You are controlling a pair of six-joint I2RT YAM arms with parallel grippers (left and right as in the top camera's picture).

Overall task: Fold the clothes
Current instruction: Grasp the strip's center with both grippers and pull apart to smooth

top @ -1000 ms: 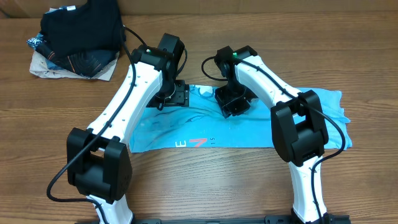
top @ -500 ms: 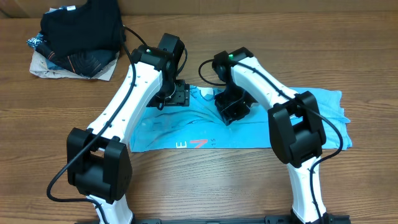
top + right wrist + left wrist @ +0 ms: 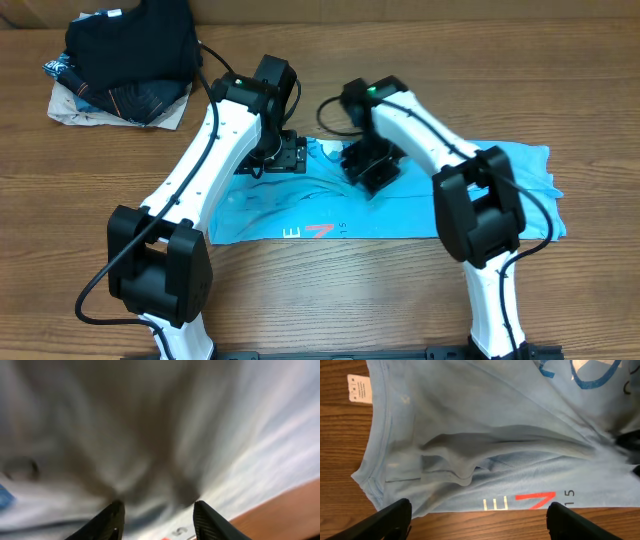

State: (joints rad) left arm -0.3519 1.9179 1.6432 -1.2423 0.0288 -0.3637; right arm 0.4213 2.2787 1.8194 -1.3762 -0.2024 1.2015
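Overhead, you see the light blue T-shirt (image 3: pixel 480 190) spread flat in a long band across the middle of the wooden table (image 3: pixel 320 300), with both arms reaching over it from the near side. Your left gripper (image 3: pixel 285 155) hangs over the shirt's far edge toward its left end. Your right gripper (image 3: pixel 368 168) sits just beside it, low over the cloth near the middle of the band.

From the left wrist, the two fingers (image 3: pixel 395 515) stand wide apart with nothing between them. A soft raised fold (image 3: pixel 510 442) runs across the fabric below, and the red and white lettering (image 3: pixel 520 502) lies by the hem nearest the fingers. A small white tag (image 3: pixel 359 387) lies on bare wood at the shirt's corner.

From the right wrist, the picture is badly blurred. The fingers (image 3: pixel 111 520) show a clear gap, so the jaws stand parted, with blue cloth close beneath. You cannot tell whether they touch it.

The shirt's near hem runs straight, parallel to the table's front edge, with bare wood between it and the arm bases. Its right end reaches past your right arm. A pile of dark garments (image 3: pixel 130 55) sits well apart at the far left corner.
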